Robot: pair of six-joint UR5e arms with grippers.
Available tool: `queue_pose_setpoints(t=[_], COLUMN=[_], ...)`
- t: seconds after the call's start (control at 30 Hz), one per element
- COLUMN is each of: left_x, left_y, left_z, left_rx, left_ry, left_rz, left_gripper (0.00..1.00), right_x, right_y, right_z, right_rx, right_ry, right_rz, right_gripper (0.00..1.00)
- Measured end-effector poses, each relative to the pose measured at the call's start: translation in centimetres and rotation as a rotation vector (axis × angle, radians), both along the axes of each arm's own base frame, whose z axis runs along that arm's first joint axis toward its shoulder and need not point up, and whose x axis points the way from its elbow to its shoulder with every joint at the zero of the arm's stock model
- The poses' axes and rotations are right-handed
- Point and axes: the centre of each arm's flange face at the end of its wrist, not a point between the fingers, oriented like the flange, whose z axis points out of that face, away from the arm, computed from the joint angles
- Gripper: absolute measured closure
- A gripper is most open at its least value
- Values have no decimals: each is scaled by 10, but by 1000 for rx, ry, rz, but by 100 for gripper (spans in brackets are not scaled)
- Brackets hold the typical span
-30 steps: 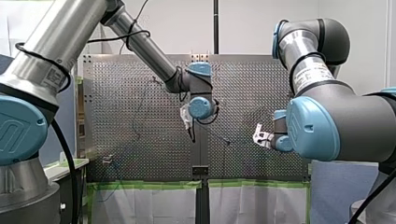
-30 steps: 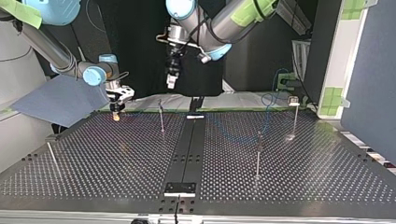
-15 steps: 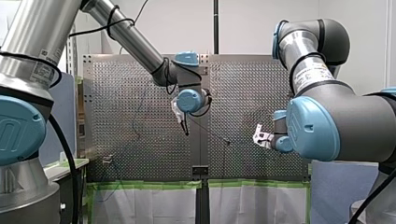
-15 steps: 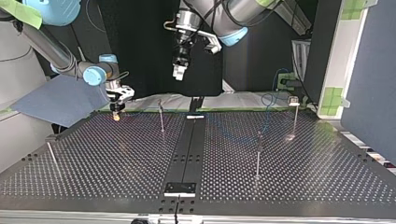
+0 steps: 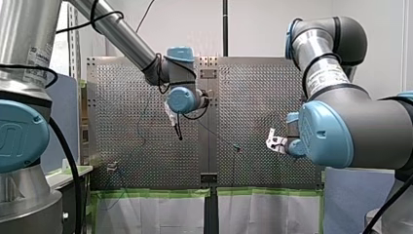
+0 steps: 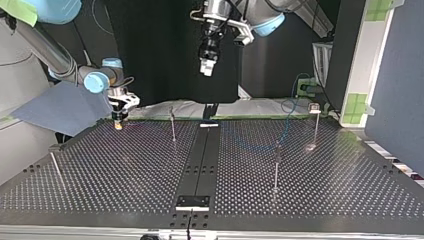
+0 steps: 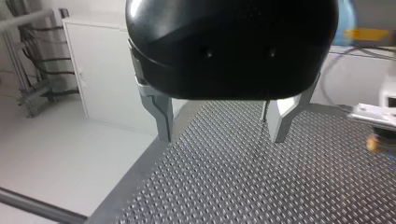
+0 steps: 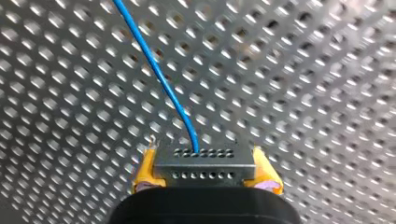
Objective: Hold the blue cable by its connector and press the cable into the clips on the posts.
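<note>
Perforated steel bench (image 6: 125, 170), thin upright metal posts (image 6: 276, 165), dark backdrop (image 6: 150, 60) behind, thin blue cable (image 8: 154, 65) leading from grey hole-dotted metal connector (image 8: 204, 161), pinched by my right gripper (image 6: 118, 122), yellow-padded fingers (image 8: 145, 170), at the top view's far left, my left gripper (image 7: 222, 135) aloft, fingers spread

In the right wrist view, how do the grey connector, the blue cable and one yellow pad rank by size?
1. connector, clearly largest.
2 and 3. blue cable and yellow pad: unsure; cable longer, pad wider.
</note>
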Motion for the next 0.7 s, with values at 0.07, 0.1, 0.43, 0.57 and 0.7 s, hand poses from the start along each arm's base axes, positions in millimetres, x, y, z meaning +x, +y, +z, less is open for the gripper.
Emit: queue_pose_setpoints(t=[0.07,0.1,0.43,0.57,0.7], left_x=[-7,-9,-32,-41,-49], left_y=[8,11,38,48,56], left_z=[-1,-1,-25,-39,-51], left_rx=[12,15,76,104,130], left_ry=[12,15,64,87,101], left_rz=[12,16,24,22,21], left_gripper=[0,0,0,0,0], right_x=[-3,-5,-16,-17,-16], right_y=[2,4,14,14,13], right_z=[7,10,46,68,91], right_rx=[4,8,30,15,-14], right_ry=[14,21,51,52,46], right_rz=[-17,-28,-71,-59,-44], right_gripper=[100,100,100,100,100])
